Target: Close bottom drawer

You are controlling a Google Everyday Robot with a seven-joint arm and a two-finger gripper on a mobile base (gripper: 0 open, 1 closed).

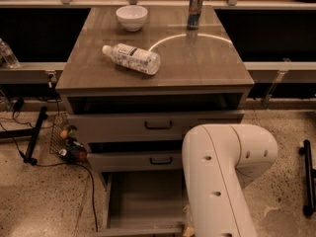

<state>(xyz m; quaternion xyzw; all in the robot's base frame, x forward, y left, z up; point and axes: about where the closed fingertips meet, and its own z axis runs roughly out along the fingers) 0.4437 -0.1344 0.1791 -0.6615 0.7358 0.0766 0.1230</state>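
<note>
Left of arm, bottom drawer open; claw mostly hidden.

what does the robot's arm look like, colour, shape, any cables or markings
The arm is a thick, smooth, off-white casing with rounded, tube-like links and a bulbous elbow. Small dark round holes dot its side. No cables, logos or labels show on it. The gripper is barely in view: the arm runs off the bottom edge of the picture beside the bottom drawer.
</note>
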